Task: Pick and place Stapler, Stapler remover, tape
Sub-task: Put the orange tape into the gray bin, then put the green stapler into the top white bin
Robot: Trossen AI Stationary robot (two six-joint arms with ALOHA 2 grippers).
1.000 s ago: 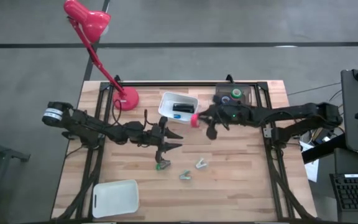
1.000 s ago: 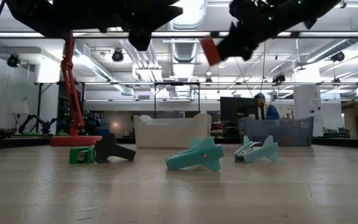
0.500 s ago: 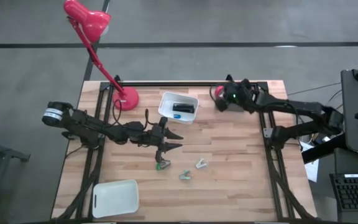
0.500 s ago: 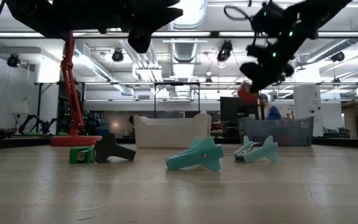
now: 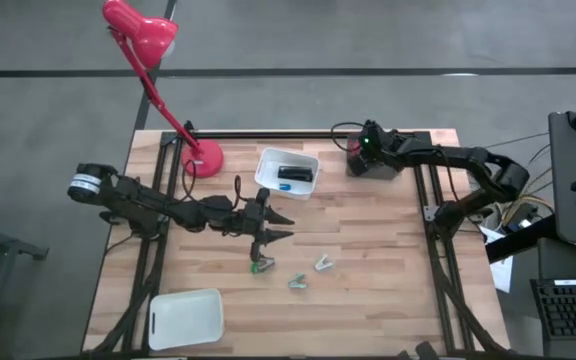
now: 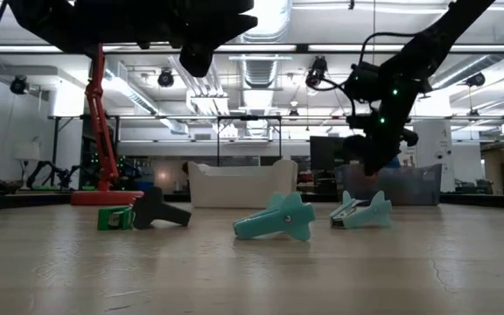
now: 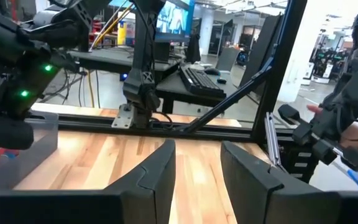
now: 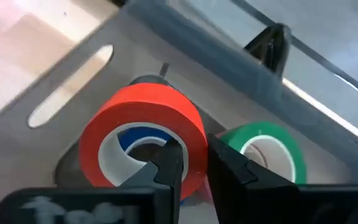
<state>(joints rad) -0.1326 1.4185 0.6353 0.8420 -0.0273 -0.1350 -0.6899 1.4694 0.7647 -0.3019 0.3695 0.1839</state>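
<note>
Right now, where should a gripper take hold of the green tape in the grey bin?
Probably pinch its wall, one finger in the hole and one outside, coming from straight above: the green tape lies flat, hole up, in the grey bin. Choose the side away from the red tape that the right gripper pinches.

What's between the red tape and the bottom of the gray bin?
A blue tape roll. In the right wrist view the red tape, pinched by the right gripper, is held above it in the gray bin, beside the green tape.
</note>
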